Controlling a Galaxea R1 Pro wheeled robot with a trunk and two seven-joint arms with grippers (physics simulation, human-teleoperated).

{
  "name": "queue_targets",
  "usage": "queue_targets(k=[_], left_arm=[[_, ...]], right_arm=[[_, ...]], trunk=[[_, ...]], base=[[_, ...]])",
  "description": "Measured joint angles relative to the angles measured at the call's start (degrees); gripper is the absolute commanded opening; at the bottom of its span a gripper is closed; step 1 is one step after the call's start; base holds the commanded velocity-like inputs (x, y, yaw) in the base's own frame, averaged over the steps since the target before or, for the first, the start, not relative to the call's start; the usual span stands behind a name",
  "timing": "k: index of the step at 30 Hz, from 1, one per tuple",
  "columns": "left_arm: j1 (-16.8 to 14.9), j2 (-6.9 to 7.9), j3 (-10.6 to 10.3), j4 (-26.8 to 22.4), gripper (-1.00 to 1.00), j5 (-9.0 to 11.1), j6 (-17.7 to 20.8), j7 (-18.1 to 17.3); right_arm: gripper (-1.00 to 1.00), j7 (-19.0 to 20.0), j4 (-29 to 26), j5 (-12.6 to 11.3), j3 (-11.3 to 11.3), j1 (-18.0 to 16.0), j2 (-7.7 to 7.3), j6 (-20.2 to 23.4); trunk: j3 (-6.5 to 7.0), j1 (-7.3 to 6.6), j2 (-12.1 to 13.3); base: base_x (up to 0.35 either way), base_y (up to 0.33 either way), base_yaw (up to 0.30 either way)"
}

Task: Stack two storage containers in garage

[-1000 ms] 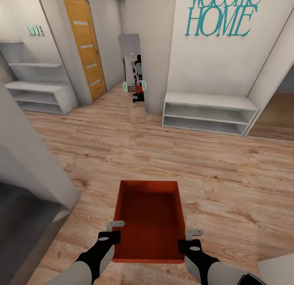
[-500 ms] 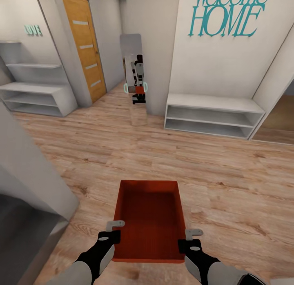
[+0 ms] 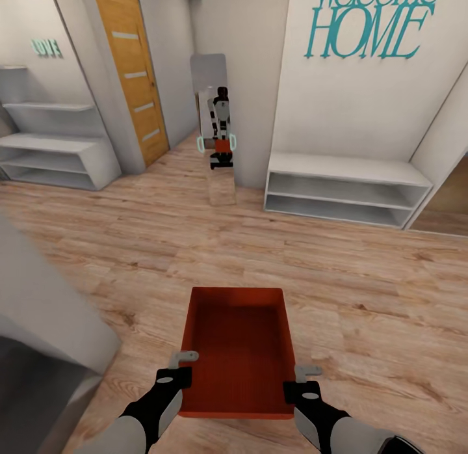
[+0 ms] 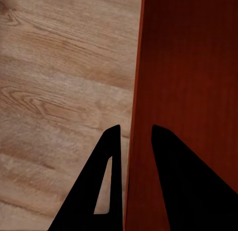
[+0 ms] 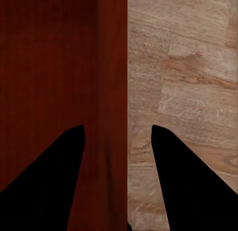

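Orange-red rectangular open-top plastic container (image 3: 236,350) hangs over the light wood-plank floor (image 3: 364,291), long axis toward 12 o'clock. Left gripper (image 3: 183,368) pinches its 9 o'clock wall, right gripper (image 3: 298,382) its 3 o'clock wall. Orange wooden door (image 3: 130,70) sits around 11.

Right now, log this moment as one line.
phase: transit | held: storage container | left gripper on its left wall | right gripper on its right wall | below: wood-plank floor | ahead: orange door
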Motion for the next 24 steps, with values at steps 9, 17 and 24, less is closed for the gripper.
queue_targets(k=[9,17,24], left_arm=[[0.00,0.03,-0.03,0.08,-1.00,0.03,0.00,-0.01],[0.00,0.05,-0.07,-0.18,-1.00,-0.02,0.04,0.00],[0.00,0.03,0.03,0.04,-1.00,-0.05,0.04,0.01]], right_arm=[[-1.00,-0.06,0.11,0.06,-0.04,0.00,0.08,-0.01],[-1.00,-0.24,-0.07,0.16,-0.12,0.01,0.08,-0.11],[-1.00,-0.27,0.08,0.25,-0.14,0.01,0.13,0.01]], trunk=[[0.00,0.00,0.00],[0.00,0.00,0.00],[0.00,0.00,0.00]], base=[[0.322,0.000,0.000],[0.322,0.000,0.000],[0.322,0.000,0.000]])
